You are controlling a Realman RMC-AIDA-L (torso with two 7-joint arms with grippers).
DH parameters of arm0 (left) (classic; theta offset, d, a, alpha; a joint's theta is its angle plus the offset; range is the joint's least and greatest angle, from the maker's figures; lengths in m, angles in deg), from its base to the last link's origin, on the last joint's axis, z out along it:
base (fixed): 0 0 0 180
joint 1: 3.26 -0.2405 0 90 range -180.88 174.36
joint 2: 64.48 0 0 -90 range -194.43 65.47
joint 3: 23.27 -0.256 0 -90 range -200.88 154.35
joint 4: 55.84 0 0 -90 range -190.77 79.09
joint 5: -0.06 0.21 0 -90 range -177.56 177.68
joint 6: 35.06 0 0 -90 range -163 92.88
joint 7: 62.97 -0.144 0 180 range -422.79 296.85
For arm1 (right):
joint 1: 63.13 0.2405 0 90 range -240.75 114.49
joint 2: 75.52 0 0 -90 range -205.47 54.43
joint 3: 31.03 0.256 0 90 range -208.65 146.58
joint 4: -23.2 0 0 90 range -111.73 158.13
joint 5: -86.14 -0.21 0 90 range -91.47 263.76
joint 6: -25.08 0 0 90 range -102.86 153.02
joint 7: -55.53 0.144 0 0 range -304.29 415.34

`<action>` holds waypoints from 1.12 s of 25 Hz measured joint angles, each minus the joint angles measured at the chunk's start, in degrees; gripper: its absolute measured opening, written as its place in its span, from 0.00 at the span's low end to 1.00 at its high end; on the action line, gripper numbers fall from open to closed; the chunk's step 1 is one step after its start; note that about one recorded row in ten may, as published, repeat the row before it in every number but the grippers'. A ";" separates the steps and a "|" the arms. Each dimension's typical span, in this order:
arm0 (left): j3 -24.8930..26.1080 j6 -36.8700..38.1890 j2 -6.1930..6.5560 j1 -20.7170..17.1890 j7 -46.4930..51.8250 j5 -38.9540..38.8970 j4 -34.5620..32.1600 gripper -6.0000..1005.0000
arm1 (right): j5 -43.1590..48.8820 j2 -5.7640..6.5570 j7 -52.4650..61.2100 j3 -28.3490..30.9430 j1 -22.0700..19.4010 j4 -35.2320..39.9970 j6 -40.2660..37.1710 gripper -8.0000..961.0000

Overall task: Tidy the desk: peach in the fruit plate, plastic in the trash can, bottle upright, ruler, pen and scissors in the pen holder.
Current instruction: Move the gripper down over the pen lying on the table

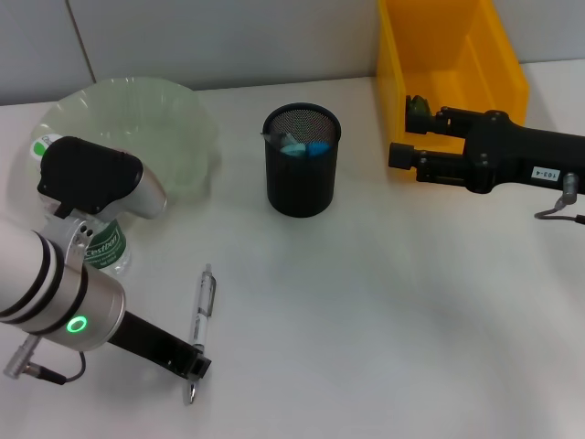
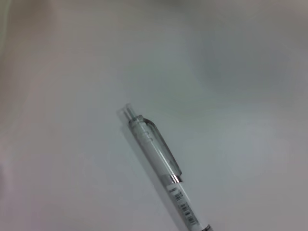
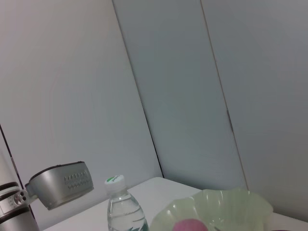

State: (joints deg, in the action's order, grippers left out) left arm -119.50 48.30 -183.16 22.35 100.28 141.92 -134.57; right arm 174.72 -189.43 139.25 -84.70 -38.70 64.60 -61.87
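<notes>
Head view: left claw (image 1: 194, 368) hung low over pen (image 1: 203, 306) lying flat on tabletop (image 1: 384, 320); couldn't tell if spread or pressed. Best pinch pen mid-body, lift straight, drop into pen holder (image 1: 302, 160). Right claw (image 1: 402, 154) by yellow trash can (image 1: 452, 46), open.

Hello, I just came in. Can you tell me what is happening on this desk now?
The robot is tidying a desk. Its left pincer is low over the table, at the near end of the pen, which lies flat and is not yet lifted. The right pincer hangs at the yellow trash can. The bottle stands upright, the peach is in the fruit plate, and the pen holder already contains some items.
</notes>
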 joint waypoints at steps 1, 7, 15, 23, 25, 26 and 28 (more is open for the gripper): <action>-0.03 0.00 -0.04 0.10 0.05 -0.09 0.01 0.26 | 0.07 0.00 0.01 0.11 0.00 0.00 -0.11 0.75; -0.20 -0.09 -0.21 0.50 0.52 -0.16 0.38 0.27 | 0.19 0.00 0.03 0.14 0.00 0.00 -0.32 0.75; -0.31 -0.48 -0.16 0.77 1.47 0.17 0.85 0.31 | 0.26 0.02 0.12 0.15 -0.04 0.00 -0.80 0.75; -0.58 -0.54 -0.15 0.77 1.52 0.26 1.27 0.43 | 0.29 0.13 0.12 0.36 -0.17 0.00 -0.96 0.75; -0.72 -0.88 -0.21 0.87 1.53 0.35 1.73 0.41 | 0.29 0.17 0.12 0.61 -0.18 0.00 -1.21 0.75; -0.79 -0.99 -0.22 0.88 1.54 0.38 1.76 0.41 | 0.29 0.21 0.12 0.73 -0.18 0.00 -1.42 0.75; -1.02 -1.21 -0.22 0.88 1.55 0.42 1.76 0.40 | 0.29 0.24 0.12 0.75 -0.18 0.00 -1.51 0.75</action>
State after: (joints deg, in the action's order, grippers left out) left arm -120.52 47.09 -183.37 23.23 101.83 142.34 -132.82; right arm 175.00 -189.19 139.38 -83.95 -38.88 64.60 -63.38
